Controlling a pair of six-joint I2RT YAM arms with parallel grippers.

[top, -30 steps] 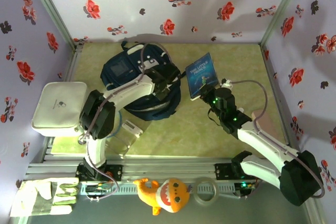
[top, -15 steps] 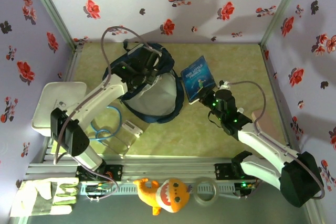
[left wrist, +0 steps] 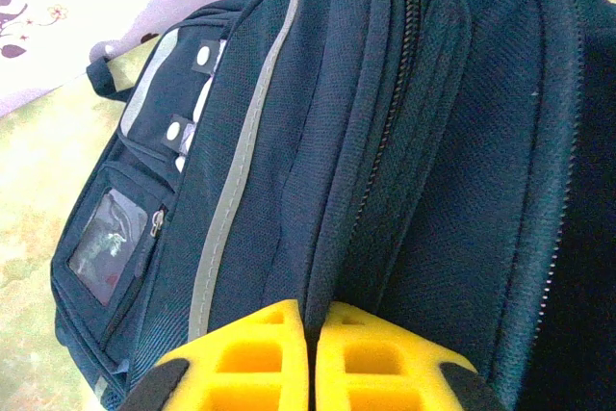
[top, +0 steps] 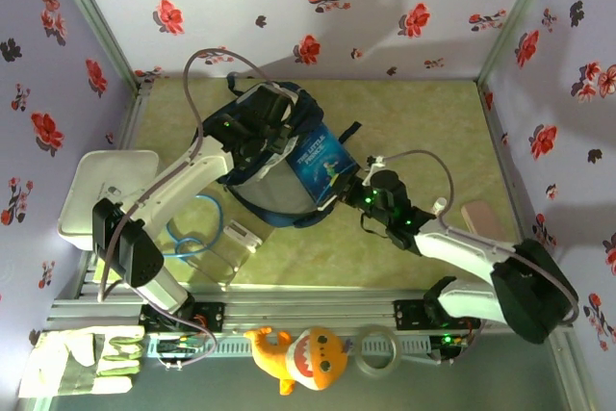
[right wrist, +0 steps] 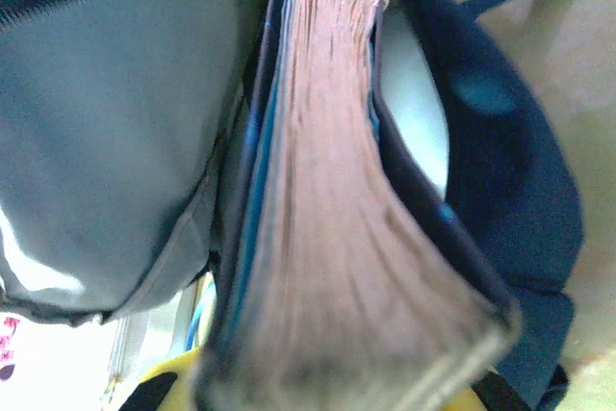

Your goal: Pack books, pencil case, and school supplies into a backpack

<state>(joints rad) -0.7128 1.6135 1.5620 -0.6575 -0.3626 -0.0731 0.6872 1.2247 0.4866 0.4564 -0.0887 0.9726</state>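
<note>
The backpack [top: 300, 108] is set far and left of centre on the surface [top: 433, 122]. The book [top: 322, 166] is leaned into its opened mouth (at the right side). The tray [top: 96, 190] is placed left of the backpack, at the surface's left edge. The plush toy [top: 303, 358] is laid on the near rail, between a glove [top: 82, 358] and a tape roll [top: 358, 351].

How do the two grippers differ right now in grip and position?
The left gripper pinches a fold of the backpack; the right gripper clamps the blue book. The left sits at the backpack's far edge; the right stands beside its right side. The left is shut; the right is held wide open by the book.
</note>
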